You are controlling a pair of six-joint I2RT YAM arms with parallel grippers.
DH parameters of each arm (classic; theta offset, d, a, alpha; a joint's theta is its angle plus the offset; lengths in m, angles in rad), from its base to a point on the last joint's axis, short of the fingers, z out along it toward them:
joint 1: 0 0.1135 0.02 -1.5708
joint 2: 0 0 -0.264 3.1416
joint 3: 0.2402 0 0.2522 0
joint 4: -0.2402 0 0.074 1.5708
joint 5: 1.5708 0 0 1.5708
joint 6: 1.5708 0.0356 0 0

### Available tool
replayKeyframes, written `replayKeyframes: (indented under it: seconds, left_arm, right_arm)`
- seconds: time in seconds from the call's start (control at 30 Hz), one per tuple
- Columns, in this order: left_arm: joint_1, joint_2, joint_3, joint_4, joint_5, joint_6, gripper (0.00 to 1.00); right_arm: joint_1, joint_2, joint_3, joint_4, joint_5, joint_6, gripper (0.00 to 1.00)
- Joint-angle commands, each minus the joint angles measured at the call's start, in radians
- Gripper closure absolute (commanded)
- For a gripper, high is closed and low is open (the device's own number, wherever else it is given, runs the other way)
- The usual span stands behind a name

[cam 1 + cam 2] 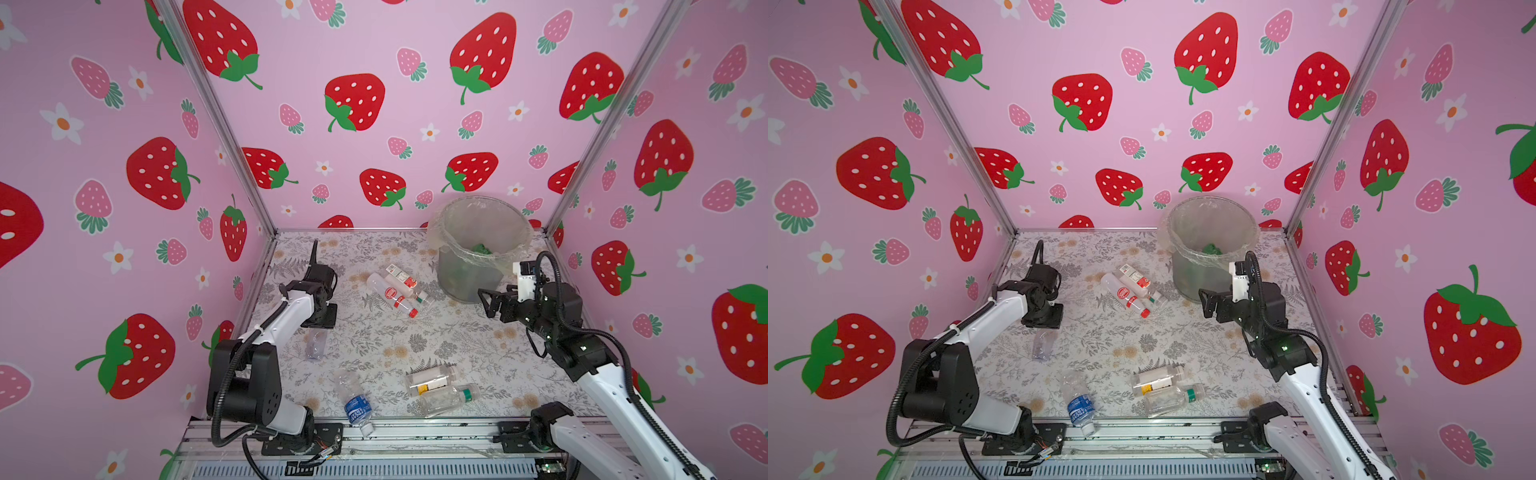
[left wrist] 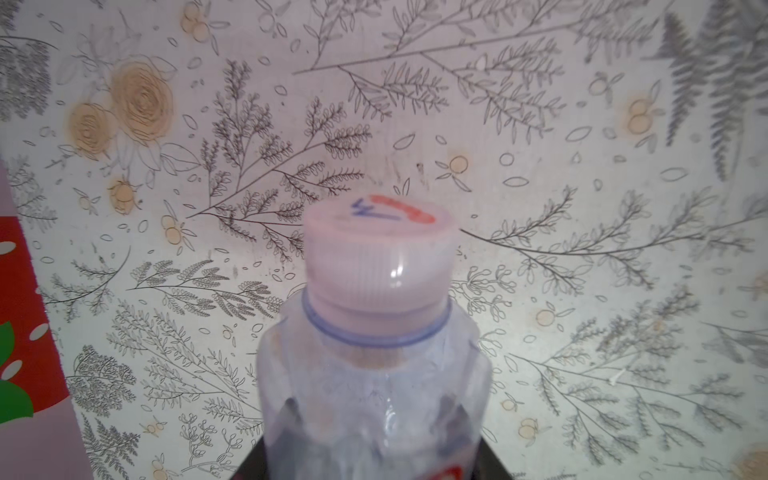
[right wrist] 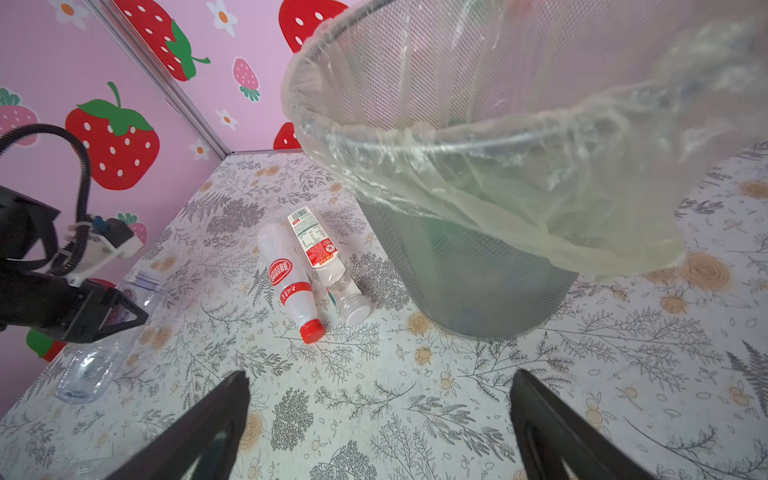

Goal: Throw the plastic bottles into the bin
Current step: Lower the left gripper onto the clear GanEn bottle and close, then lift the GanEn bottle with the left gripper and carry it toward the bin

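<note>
Left gripper [image 1: 319,323]: pointed down over the left side of the floral table top [image 1: 457,345]; jaws closed on the held bottle [image 2: 374,374].
Held bottle: clear and crumpled, with a pale cap [image 2: 376,257] printed in red and blue; gripped on the body below the shoulder. Contact with the table could not be told.
Right gripper [image 1: 484,302]: jaws spread wide, nothing between them; hovered just beside the front wall of the bin [image 1: 461,282].
Bin: grey mesh, upright in the far right corner; clear liner [image 3: 540,187] folded over the rim; something green [image 1: 482,249] lay inside.
Red-capped bottle [image 1: 388,293]: lay flat mid-table, left of the bin.
Red-and-white-labelled bottle [image 1: 401,276]: lay flat, touching the red-capped bottle on the bin side.
Yellow-labelled bottle [image 1: 428,380]: lay flat near the front edge.
Green-banded bottle [image 1: 446,399]: lay touching the yellow-labelled bottle, closer to the edge.
Blue-labelled bottle [image 1: 355,401]: lay at the front edge, cap end over the metal rail [image 1: 415,436].
</note>
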Motion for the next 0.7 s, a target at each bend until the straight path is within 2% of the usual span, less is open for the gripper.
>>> replayKeyframes:
  seconds: [0.0, 0.23, 0.37, 0.67]
  left_arm:
    - [0.001, -0.051, 0.057, -0.039, 0.036, -0.080, 0.50]
    - [0.000, -0.122, 0.093, -0.048, 0.154, -0.108, 0.52]
    - [0.000, -0.178, 0.083, 0.037, 0.249, -0.136, 0.52]
    - [-0.002, -0.325, -0.004, 0.264, 0.460, -0.224, 0.52]
  right_arm:
    - [0.003, -0.011, -0.033, -0.008, 0.015, 0.031, 0.01]
    - [0.002, -0.007, -0.112, 0.003, 0.040, 0.112, 0.01]
    - [0.002, -0.004, -0.159, 0.013, 0.075, 0.162, 0.01]
    - [0.002, 0.001, -0.211, 0.009, 0.131, 0.172, 0.01]
